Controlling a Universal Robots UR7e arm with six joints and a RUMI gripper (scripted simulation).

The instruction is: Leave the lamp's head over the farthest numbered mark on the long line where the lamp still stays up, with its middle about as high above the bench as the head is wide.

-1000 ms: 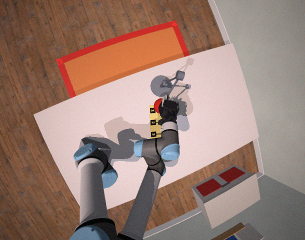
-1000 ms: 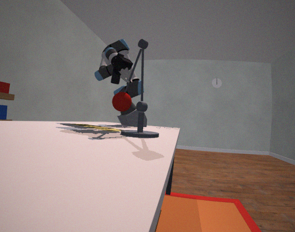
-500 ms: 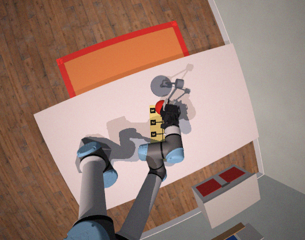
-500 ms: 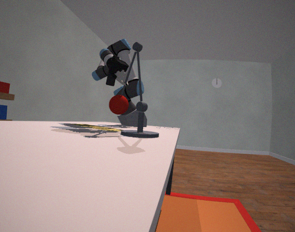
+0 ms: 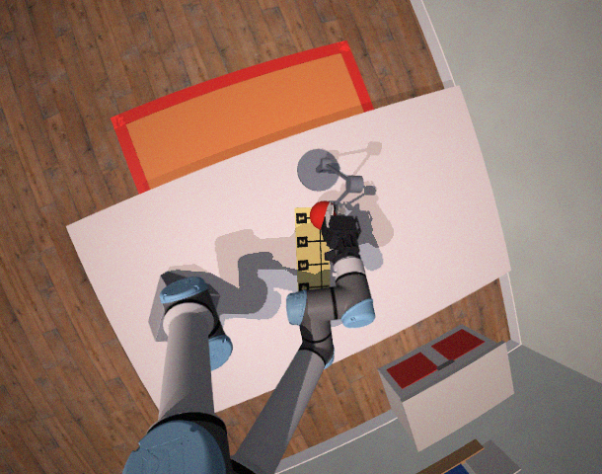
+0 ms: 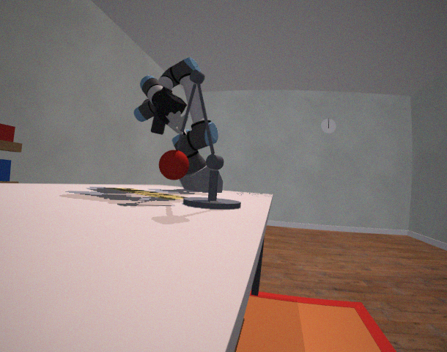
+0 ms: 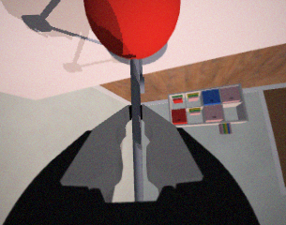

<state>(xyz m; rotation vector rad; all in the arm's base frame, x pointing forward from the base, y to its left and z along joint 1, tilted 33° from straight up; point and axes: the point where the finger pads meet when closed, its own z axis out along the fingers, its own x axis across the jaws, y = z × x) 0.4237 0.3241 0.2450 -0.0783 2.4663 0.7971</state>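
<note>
The lamp has a round grey base (image 5: 314, 168) (image 6: 211, 203), thin jointed grey rods and a red ball-shaped head (image 5: 319, 212) (image 6: 173, 164) (image 7: 133, 25). My gripper (image 5: 336, 208) (image 6: 179, 127) (image 7: 136, 106) is shut on the lamp's thin rod (image 7: 138, 150) just behind the head. The head hangs a little above the bench (image 5: 138, 245) (image 6: 102, 265), over the end of the yellow strip (image 5: 305, 251) (image 6: 140, 192) nearest the base, by mark 1 (image 5: 302, 218). Marks 2 (image 5: 302, 241) and 3 (image 5: 303, 265) follow towards my arm. The strip's far end is hidden under my arm.
An orange floor mat with a red border (image 5: 240, 112) (image 6: 311, 325) lies beyond the bench's edge. A white cabinet with red panels (image 5: 444, 377) stands on the floor at the lower right. A wall shelf with coloured boxes (image 6: 2, 144) (image 7: 205, 108) is off to the side.
</note>
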